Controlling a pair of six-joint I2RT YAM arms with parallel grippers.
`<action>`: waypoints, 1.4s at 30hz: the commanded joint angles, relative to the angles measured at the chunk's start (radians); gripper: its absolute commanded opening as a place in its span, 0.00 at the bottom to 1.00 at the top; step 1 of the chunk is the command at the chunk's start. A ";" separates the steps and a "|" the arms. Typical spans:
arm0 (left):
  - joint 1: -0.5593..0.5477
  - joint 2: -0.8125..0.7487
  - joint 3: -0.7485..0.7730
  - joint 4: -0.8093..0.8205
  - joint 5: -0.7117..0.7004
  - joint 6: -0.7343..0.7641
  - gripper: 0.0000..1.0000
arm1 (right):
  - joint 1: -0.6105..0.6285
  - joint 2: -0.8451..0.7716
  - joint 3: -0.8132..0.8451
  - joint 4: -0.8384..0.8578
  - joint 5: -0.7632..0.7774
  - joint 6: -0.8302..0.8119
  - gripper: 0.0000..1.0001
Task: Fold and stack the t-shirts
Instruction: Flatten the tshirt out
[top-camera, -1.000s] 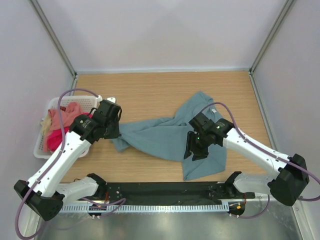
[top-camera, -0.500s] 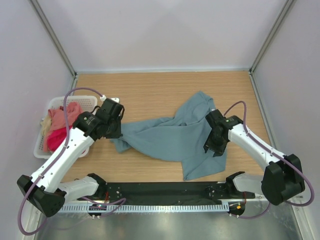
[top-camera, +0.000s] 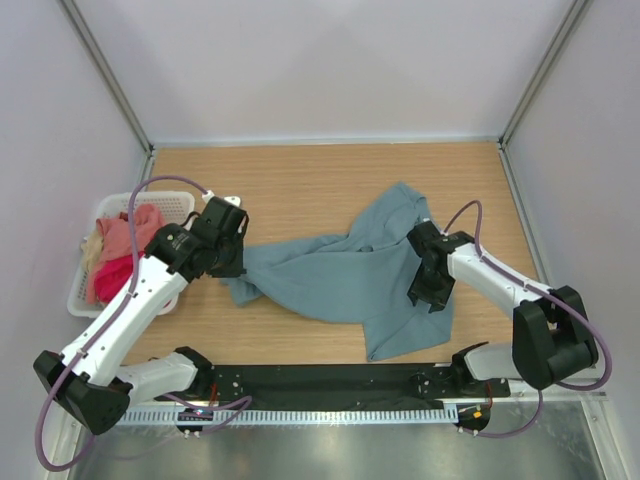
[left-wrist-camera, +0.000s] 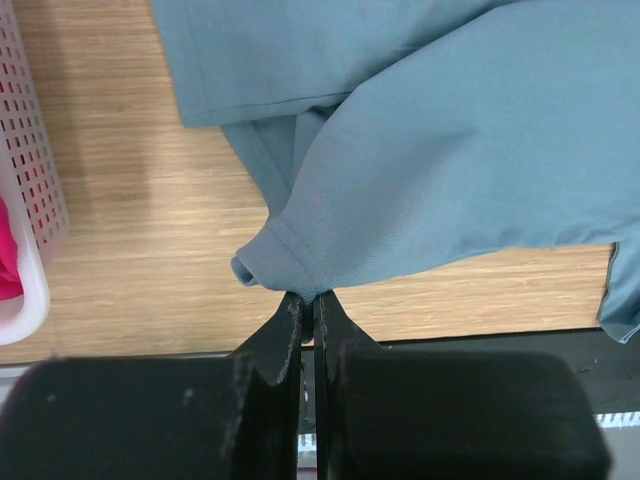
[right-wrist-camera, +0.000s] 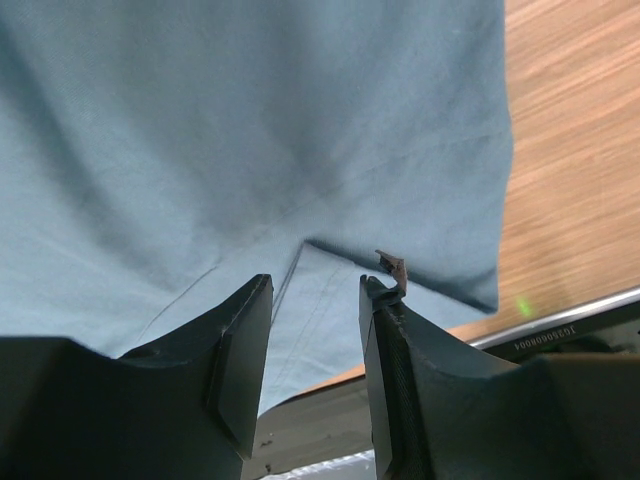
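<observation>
A large grey-teal t-shirt (top-camera: 340, 275) lies crumpled across the middle of the wooden table. My left gripper (top-camera: 232, 262) is shut on a hem fold at its left end, seen pinched between the fingertips in the left wrist view (left-wrist-camera: 308, 300). My right gripper (top-camera: 428, 297) hovers over the shirt's right part with its jaws open and empty; the right wrist view shows the shirt (right-wrist-camera: 250, 150) just beyond the fingertips (right-wrist-camera: 384, 290). Salmon pink (top-camera: 125, 232), crimson-pink (top-camera: 110, 275) and cream (top-camera: 90, 245) shirts lie in the basket.
The white slotted basket (top-camera: 78, 300) stands at the table's left edge, its wall also in the left wrist view (left-wrist-camera: 35, 200). A black base strip (top-camera: 330, 380) runs along the near edge. White walls enclose the table on three sides.
My right gripper has moved from the shirt's middle out to its right part and turned. My left gripper has barely moved, still holding the hem.
</observation>
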 joint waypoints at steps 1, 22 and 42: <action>0.008 -0.027 0.011 0.025 0.019 0.017 0.00 | -0.004 0.018 -0.020 0.065 0.018 -0.012 0.47; 0.008 -0.053 0.000 0.003 0.019 0.012 0.00 | -0.003 0.008 -0.140 0.130 -0.016 -0.001 0.34; 0.008 -0.049 -0.015 0.019 0.042 0.009 0.00 | -0.003 -0.035 -0.051 0.038 0.013 -0.024 0.11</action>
